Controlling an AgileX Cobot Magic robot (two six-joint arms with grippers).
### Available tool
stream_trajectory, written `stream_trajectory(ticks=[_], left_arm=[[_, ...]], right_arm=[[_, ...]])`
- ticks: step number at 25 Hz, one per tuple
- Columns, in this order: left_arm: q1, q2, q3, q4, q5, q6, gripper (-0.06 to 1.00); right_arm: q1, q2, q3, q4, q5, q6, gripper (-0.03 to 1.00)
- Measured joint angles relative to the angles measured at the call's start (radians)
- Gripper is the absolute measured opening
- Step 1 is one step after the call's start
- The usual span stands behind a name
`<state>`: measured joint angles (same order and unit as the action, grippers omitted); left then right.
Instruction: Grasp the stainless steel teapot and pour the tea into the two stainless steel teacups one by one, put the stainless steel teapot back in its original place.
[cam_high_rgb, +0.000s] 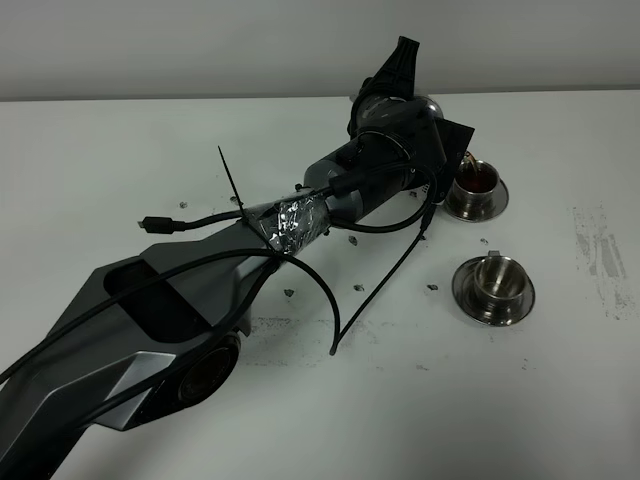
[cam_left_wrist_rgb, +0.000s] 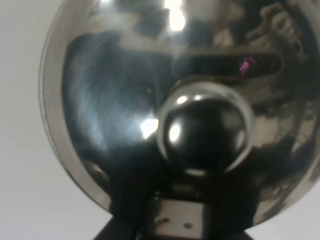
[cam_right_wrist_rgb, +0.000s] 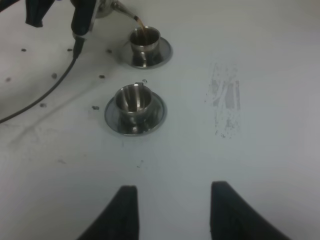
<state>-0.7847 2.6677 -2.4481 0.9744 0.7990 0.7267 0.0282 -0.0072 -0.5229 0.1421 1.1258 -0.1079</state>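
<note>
Mirror-bright, bell-shaped teapot (cam_left_wrist_rgb: 115, 95) clamped in left fingers (cam_high_rgb: 403, 60), thin spout (cam_right_wrist_rgb: 125, 11) over round cup (cam_right_wrist_rgb: 145, 40), 12 o'clock of its twin (cam_right_wrist_rgb: 132, 102); right fingers (cam_right_wrist_rgb: 122, 212) wide.

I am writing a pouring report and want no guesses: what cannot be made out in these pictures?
Teapot body: the left arm covers it in the high view; the left wrist view is too close and cuts its edges.
How it is held: dark blur in the left wrist view.
Tea level in the far cup: too small in the right wrist view.
</note>
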Motion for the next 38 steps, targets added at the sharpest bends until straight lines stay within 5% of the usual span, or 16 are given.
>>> stream_trajectory(ticks=[17, 23, 28, 38], left_arm=[[0.008, -0.021, 0.0, -0.169, 0.08, 0.0, 0.18], [0.033, -0.063, 0.0, -0.296, 0.097, 0.0, 0.18], [0.059, -0.118, 0.005, -0.49, 0.15, -0.002, 0.18], [0.08, -0.43, 0.456, -0.725, 0.136, -0.027, 0.18]], right_arm=[[0.0, 0.0, 0.0, 0.0, 0.0, 0.001, 0.33], [0.0, 0.0, 0.0, 0.0, 0.0, 0.001, 0.33], [0.0, 0.0, 0.0, 0.0, 0.0, 0.001, 0.33], [0.0, 0.0, 0.0, 0.001, 0.0, 0.002, 0.33]])
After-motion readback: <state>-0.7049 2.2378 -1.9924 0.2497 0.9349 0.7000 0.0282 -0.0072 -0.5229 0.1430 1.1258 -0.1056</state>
